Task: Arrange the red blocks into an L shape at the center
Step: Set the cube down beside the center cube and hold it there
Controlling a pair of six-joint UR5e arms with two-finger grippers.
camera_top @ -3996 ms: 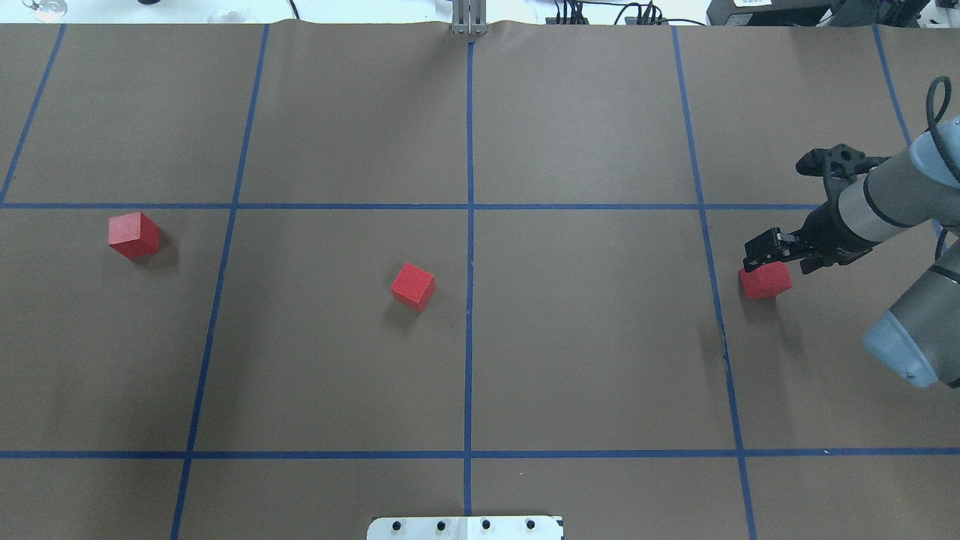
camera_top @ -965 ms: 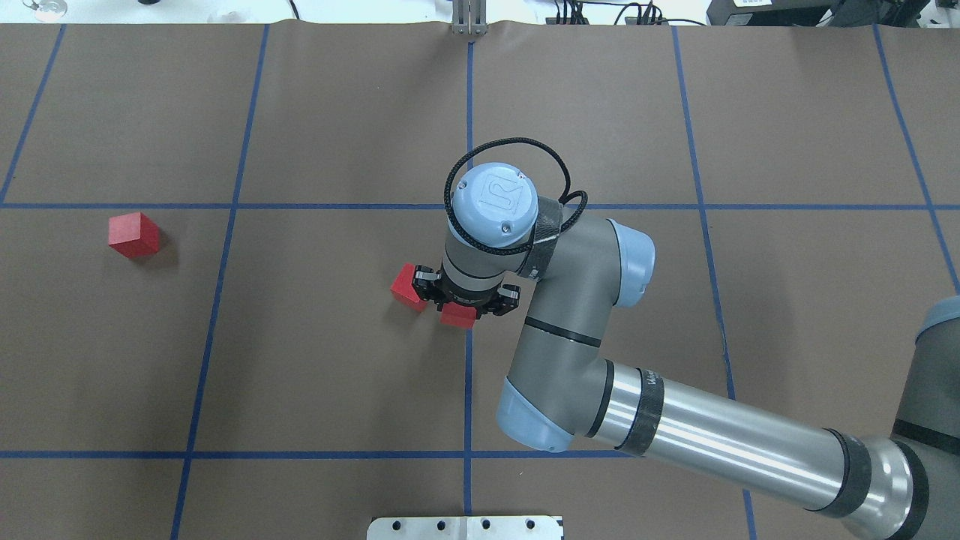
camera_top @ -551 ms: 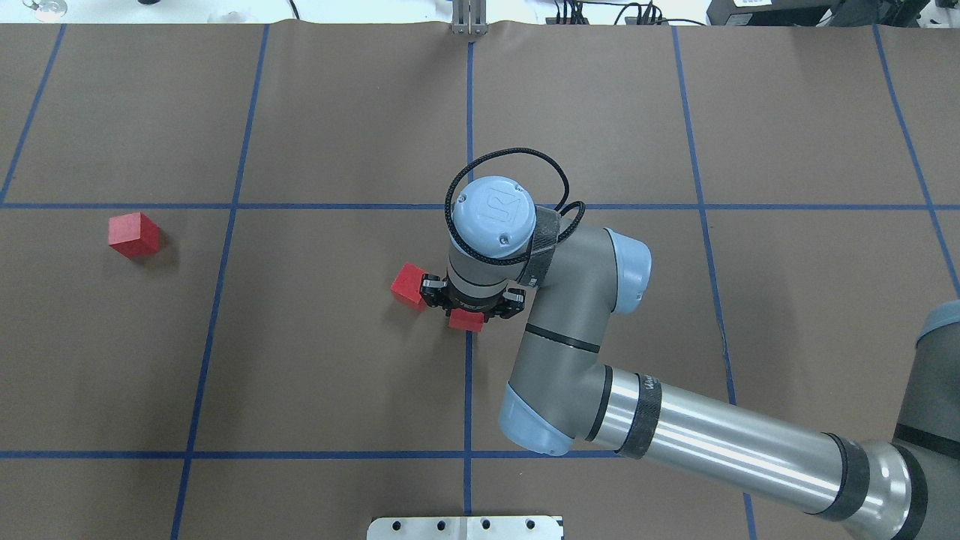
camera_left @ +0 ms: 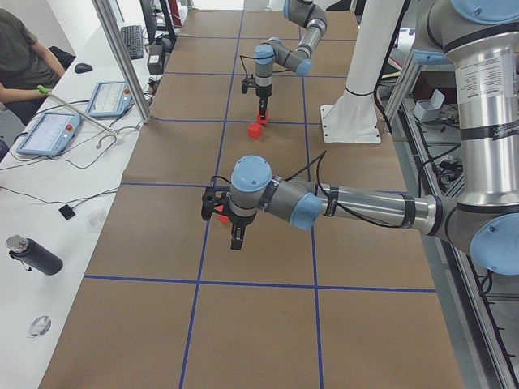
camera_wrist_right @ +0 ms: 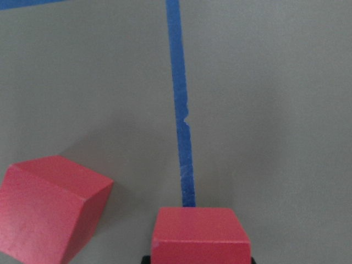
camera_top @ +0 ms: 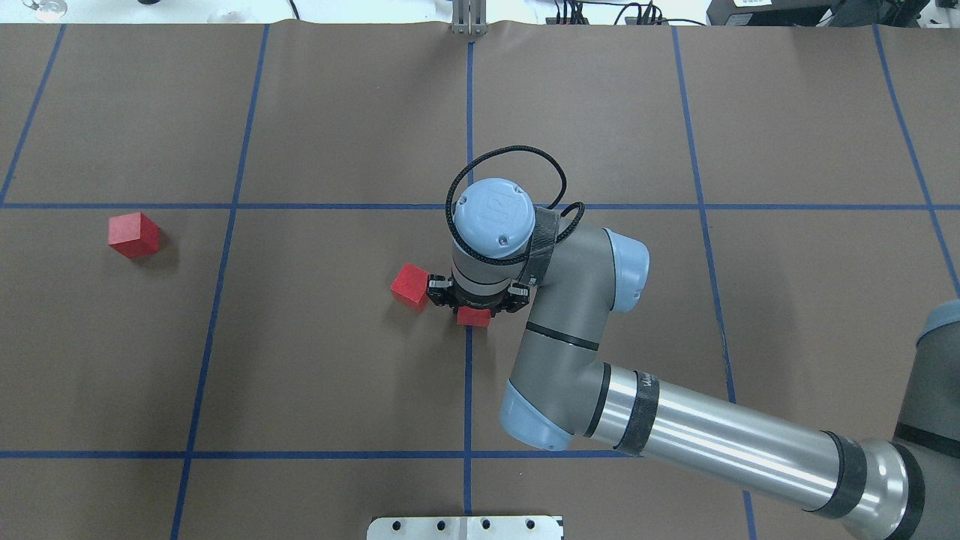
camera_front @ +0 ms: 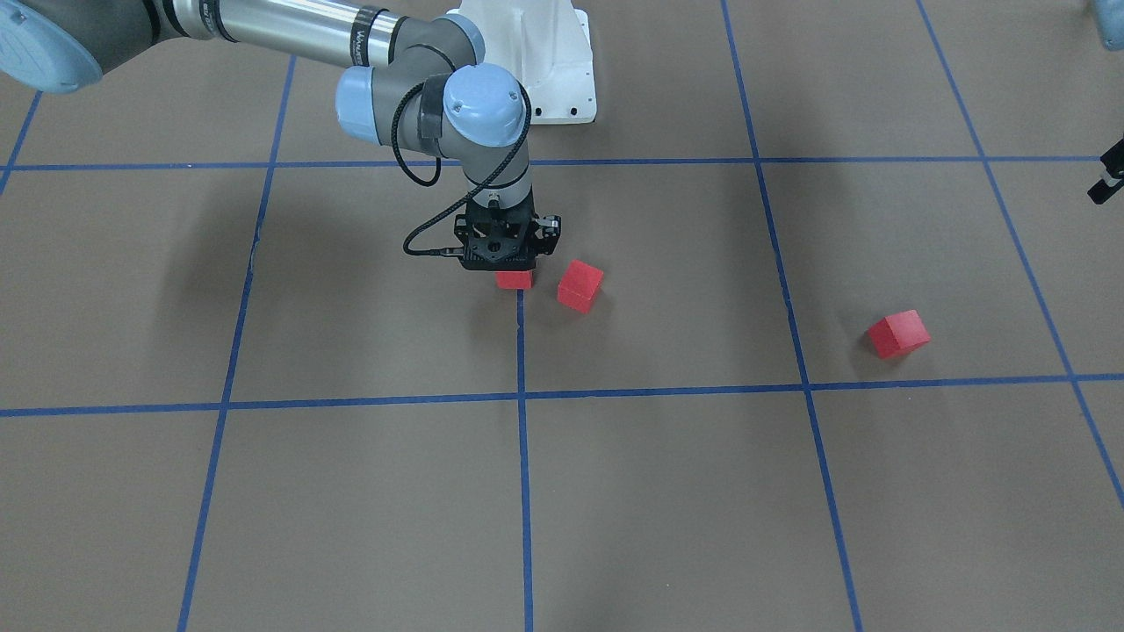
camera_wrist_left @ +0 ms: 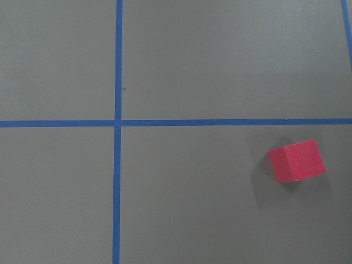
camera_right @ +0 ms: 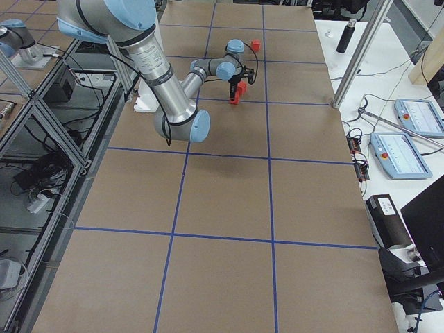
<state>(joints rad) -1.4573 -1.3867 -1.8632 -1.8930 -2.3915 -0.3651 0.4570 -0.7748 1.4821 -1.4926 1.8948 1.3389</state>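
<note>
My right gripper (camera_top: 474, 310) points straight down at the center of the brown floor. It is shut on a red block (camera_top: 474, 318) that sits low on the blue grid line (camera_top: 469, 375). I cannot tell if the block touches the floor. In the right wrist view the held block (camera_wrist_right: 201, 234) fills the bottom middle. A second red block (camera_top: 411, 286) lies turned at an angle, apart, just left of it, and also shows in the right wrist view (camera_wrist_right: 49, 206). The third red block (camera_top: 133, 235) lies far left, and in the left wrist view (camera_wrist_left: 297, 160). My left gripper (camera_left: 235, 241) hangs high near it; I cannot tell if it is open.
The white metal base (camera_top: 465, 527) is at the near edge. A metal post (camera_top: 469, 19) stands at the far edge on the centre line. My right forearm (camera_top: 712, 442) crosses the near right squares. An operator (camera_left: 20, 57) and tablets are at a side table.
The right arm carried a red block from the far right to the center. In the last second it shifted the block slightly right, onto the blue line. The other blocks stayed put.
</note>
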